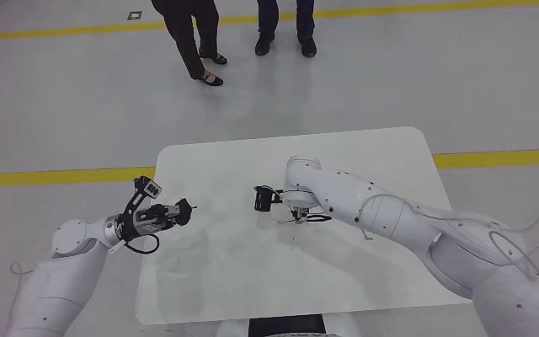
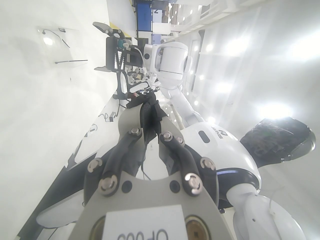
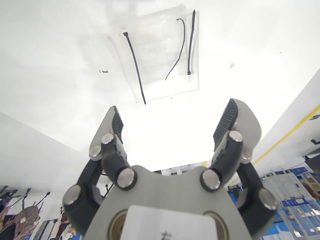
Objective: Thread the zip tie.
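Table (image 1: 379, 152): white, seen from above. The right gripper (image 3: 172, 106) is over the middle of it, jaws spread wide, nothing between the ribbed pads (image 3: 117, 123).

Close ahead of it a clear plate (image 3: 160, 38) lies flat on the table top. Three black zip ties (image 3: 135, 68) are on it, side by side and apart from one another. Two are straight with square heads. The thin curved tie (image 3: 178, 51) lies between them. The tail of one straight tie reaches the plate's edge. The right gripper hovers clear of all three.

The left gripper (image 2: 150, 111) is at the table's 9 o'clock edge, well apart from the plate, pointing toward 3 o'clock. Its jaws are drawn together. Something black is pinched there.

Writing: a white label (image 2: 143, 219) sits on the left gripper's base, its print cut by the frame edge. A like label (image 3: 165, 222) sits on the right gripper's base, also cut off.
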